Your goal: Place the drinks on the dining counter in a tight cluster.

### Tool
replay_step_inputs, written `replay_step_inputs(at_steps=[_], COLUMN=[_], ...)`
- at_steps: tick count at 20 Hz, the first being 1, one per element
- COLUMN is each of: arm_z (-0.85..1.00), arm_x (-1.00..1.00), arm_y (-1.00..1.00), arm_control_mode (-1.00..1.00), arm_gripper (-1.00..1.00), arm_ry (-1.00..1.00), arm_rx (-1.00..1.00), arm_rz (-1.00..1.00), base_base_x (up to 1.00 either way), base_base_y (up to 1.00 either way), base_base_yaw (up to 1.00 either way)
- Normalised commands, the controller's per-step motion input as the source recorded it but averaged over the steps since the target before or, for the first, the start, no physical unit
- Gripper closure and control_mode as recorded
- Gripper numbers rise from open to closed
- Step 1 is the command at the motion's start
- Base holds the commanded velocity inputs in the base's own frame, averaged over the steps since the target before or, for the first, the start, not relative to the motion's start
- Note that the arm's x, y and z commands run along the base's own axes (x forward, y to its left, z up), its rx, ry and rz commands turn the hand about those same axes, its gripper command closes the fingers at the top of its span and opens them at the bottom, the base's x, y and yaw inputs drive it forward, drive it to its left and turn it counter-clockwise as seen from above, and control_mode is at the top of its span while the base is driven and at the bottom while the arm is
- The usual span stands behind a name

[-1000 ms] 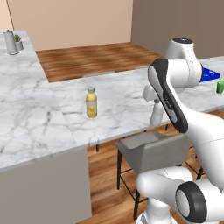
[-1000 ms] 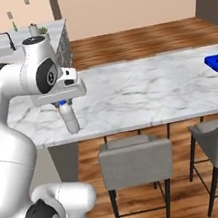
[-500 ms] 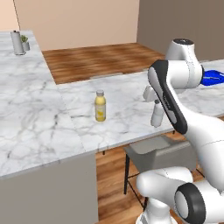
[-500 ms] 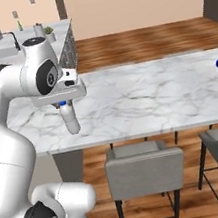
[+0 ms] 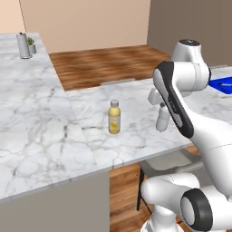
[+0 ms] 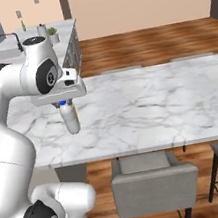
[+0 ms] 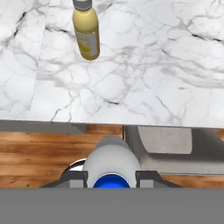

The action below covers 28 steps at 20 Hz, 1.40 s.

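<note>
Tool (image 6: 66,104) pinches the clear bottle (image 6: 70,119) by its neck, right under the blue cap (image 7: 110,181); the bottle hangs upright below the tool, and in the right base view its body sits over the near edge of the tabletop (image 6: 146,109). Hand view: fingers (image 7: 75,178) press both sides of the bottle just below the cap, and the bottle body points down at wooden floor (image 7: 39,153) and a grey stool seat (image 7: 166,146), just off the tabletop's front edge. Cannot tell from the base views whether the bottle base touches the marble.

Landmark is the yellow juice bottle (image 5: 114,117): it stands upright on the white veined tabletop, pale cap on top, not far from the front edge. The clear bottle (image 5: 162,117) is to its right in the left base view, apart, with bare marble between the two. In the hand view the yellow juice bottle (image 7: 86,30) is further in on the tabletop than the held bottle.

Far behind and left of the yellow juice bottle, on another marble top, there is a grey canister (image 5: 22,45) with a small potted plant (image 5: 31,45) just beside it. Far right of it, a blue object (image 5: 221,84) lies on the tabletop, partly hidden by the arm. Stool (image 6: 153,179) stands below the tabletop edge.
</note>
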Motion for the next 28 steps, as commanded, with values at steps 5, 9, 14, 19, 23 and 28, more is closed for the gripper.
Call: replay_step_inputs(at_steps=[5, 9, 14, 19, 23, 28], arm_z=[0.0, 0.0, 0.0, 0.0, 0.0, 0.0], arm_x=[0.0, 0.0, 0.0, 0.0, 0.0, 0.57], arm_y=[0.0, 0.0, 0.0, 0.0, 0.0, 0.0], arm_control_mode=[1.0, 1.0, 1.0, 1.0, 1.0, -1.0], arm_gripper=[1.0, 1.0, 1.0, 1.0, 1.0, 1.0], arm_ry=[0.0, 0.0, 0.0, 0.0, 0.0, -0.01], arm_rx=[0.0, 0.0, 0.0, 0.0, 0.0, 0.03], arm_rz=[0.0, 0.0, 0.0, 0.0, 0.0, 0.18], base_base_x=[0.62, 0.81, 0.22, 0.0, 0.1, 0.0], base_base_y=[0.17, -0.01, -0.02, 0.0, 0.0, 0.0], base_base_yaw=[0.01, 0.07, 0.04, 0.0, 0.01, 0.0])
